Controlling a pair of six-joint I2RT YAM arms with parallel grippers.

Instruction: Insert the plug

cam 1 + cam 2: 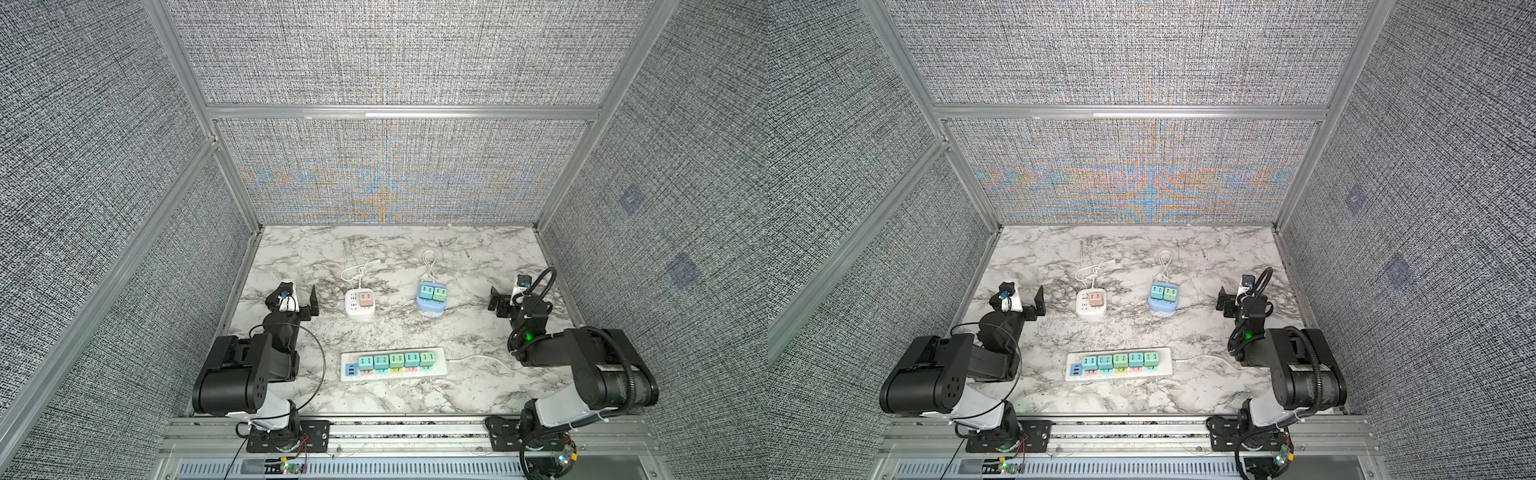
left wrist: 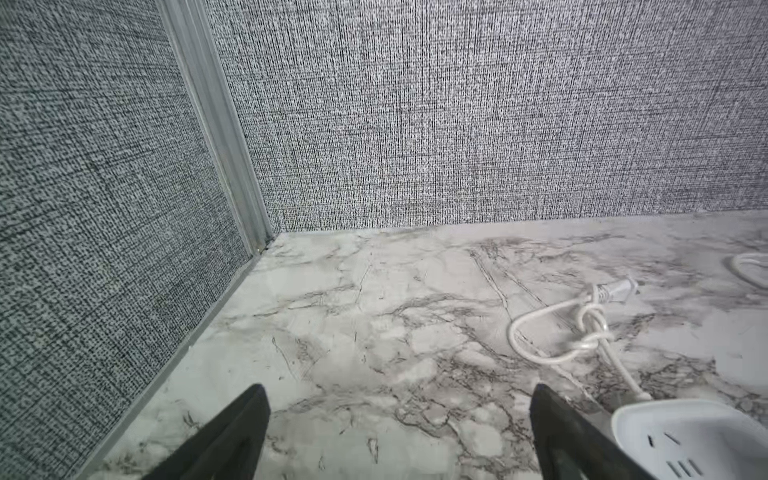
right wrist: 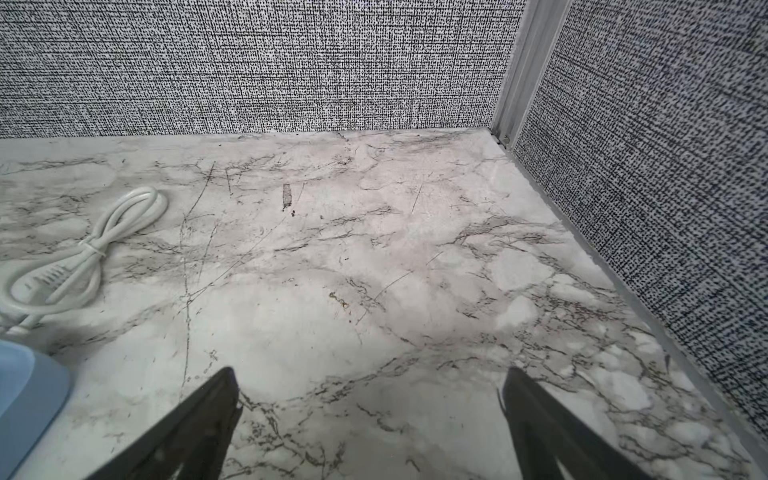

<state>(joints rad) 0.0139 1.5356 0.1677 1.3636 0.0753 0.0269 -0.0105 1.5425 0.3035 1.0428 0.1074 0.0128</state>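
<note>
A marble-patterned tabletop [image 1: 469,266] sat inside grey woven walls [image 1: 395,54]; the left tool [image 2: 398,390] and right tool [image 3: 370,372] both stood apart, empty.

Black arms [image 1: 232,374], tapered black left hand [image 2: 398,390]

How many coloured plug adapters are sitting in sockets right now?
8: five plug adapters in a row on the long power strip, two side by side on the blue cube socket, one pink on the white cube socket. None visible loose.
</note>
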